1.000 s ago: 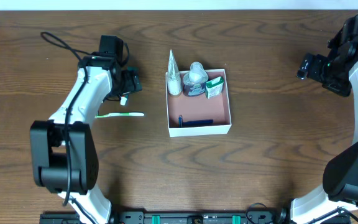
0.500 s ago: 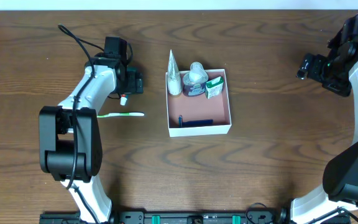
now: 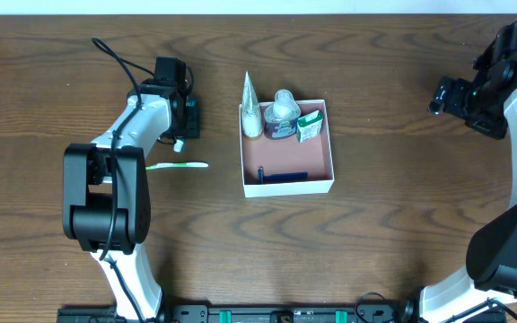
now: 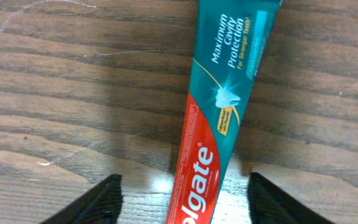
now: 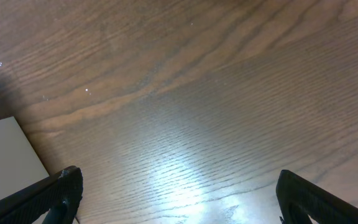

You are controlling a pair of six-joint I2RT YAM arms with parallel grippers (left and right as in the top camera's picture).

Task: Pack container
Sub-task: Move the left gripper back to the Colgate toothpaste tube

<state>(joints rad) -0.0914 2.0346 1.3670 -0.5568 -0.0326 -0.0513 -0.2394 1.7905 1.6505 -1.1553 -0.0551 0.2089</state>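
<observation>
so my left gripper [image 4: 182, 190] is spread wide either side of the toothpaste tube [image 4: 222, 99], and i'd just pinch it mid-body before carrying it to the container [image 3: 287, 187], sitting mid-table well to the right. wrist cam shows the tube plainly, overhead the arm hides most of it; right gripper [image 5: 179, 193] hangs wide, empty.

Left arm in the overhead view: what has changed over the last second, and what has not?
The left arm swung its elbow toward the container; the left gripper, open over the toothpaste tube, moved lower and grips nothing. The toothbrush and the right gripper stayed put.
</observation>
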